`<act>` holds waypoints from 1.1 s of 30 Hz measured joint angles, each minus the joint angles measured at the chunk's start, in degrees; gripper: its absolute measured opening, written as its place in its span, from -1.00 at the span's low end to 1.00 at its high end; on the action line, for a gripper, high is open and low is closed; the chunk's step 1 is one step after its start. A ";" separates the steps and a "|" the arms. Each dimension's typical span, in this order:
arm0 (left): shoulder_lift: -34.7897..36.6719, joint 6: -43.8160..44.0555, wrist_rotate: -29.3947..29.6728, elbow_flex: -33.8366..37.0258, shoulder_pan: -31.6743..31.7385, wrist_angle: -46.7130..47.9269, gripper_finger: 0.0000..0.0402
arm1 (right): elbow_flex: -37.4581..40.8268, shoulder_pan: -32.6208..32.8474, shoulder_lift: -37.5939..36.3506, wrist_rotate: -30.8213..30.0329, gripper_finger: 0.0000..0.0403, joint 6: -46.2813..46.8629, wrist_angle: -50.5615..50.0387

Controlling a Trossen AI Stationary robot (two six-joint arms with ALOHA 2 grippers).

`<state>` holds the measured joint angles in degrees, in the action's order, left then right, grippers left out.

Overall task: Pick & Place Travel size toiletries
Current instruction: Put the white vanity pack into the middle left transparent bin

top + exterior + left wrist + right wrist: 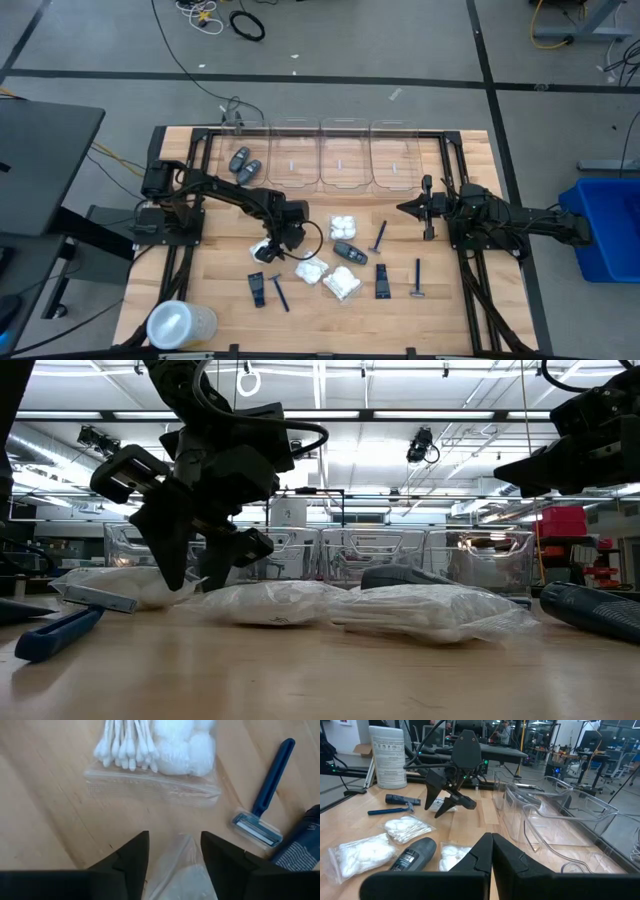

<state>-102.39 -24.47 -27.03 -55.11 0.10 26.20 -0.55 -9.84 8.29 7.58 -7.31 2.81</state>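
Note:
The toiletries lie loose on the wooden table: white packets (pixel 343 222) (pixel 311 269) (pixel 341 284), a dark grey case (pixel 349 252), black tubes (pixel 257 288) (pixel 383 280) and blue razors (pixel 379 236) (pixel 279 291) (pixel 418 280). Two more grey cases (pixel 244 165) lie at the far left. My left gripper (pixel 268 243) (pixel 175 837) slants down over one clear packet of white pads (pixel 180 872), open, one finger on each side of it. My right gripper (pixel 403 208) (pixel 491 837) hovers shut at the right, away from everything. My left gripper comes at the packet from above, slanting down, and its fingers (pixel 132 862) stand on either side of the packet's end (pixel 181 845). The clear plastic reaches up to both fingers, but I cannot tell whether they touch it. The packet lies on the table.
A row of clear plastic bins (pixel 345 155) stands along the far edge. A translucent round container (pixel 182 325) lies at the near left corner. A packet of cotton swabs and balls (pixel 155 755), a blue razor (pixel 265 810) and a black tube (pixel 305 845) lie close to my left gripper.

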 joint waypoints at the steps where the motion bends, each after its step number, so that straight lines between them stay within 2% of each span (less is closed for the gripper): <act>1: 0.00 0.00 0.00 0.00 0.00 0.00 -0.11 | 0.00 0.01 0.00 0.01 -0.93 0.00 0.00; 33: 0.04 0.00 0.98 0.00 0.00 -0.02 -0.75 | 0.01 0.00 0.00 0.01 -0.93 0.00 0.00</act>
<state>-102.35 -24.47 -26.04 -55.11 0.10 26.17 -0.55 -9.84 8.29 7.58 -7.31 2.81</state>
